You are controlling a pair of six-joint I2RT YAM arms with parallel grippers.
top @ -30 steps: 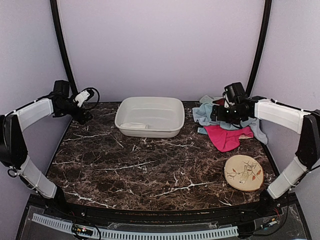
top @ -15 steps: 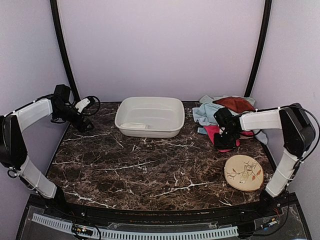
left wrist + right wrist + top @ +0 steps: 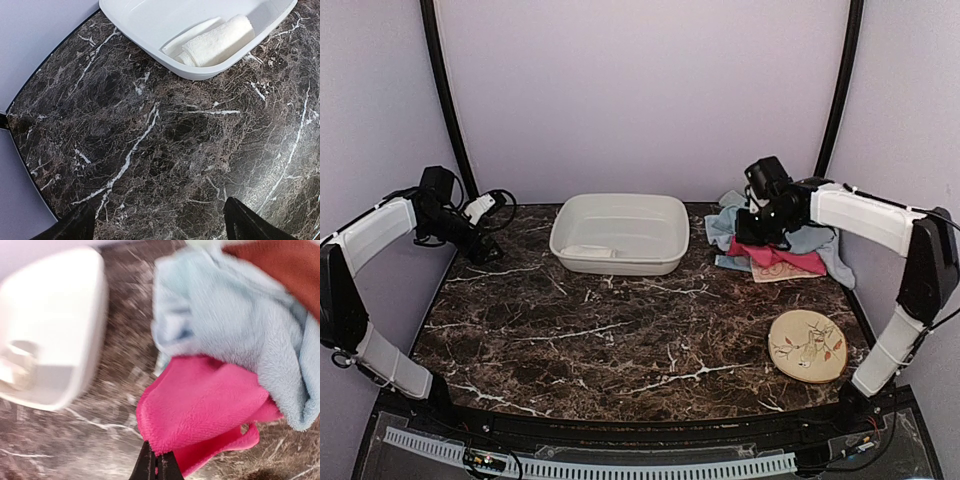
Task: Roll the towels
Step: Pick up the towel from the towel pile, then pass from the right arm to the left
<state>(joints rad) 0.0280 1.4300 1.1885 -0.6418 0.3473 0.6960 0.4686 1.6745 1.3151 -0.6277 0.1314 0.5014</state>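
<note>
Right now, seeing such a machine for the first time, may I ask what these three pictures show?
These are two robot arms bolted at a marble table. One picture looks down from above; the other two come from a camera on each wrist. The left gripper is open above bare table. The right gripper is shut on the edge of a pink towel, beside a light blue towel and a rust-brown towel. A white basin holds one rolled cream towel. A round leaf-patterned disc lies apart.

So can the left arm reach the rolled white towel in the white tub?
Probably yes. The open left gripper hangs over bare dark marble table beside the white plastic basin. The rolled cream-white cloth towel lies uncovered in its near corner, only the low rim between.
</note>
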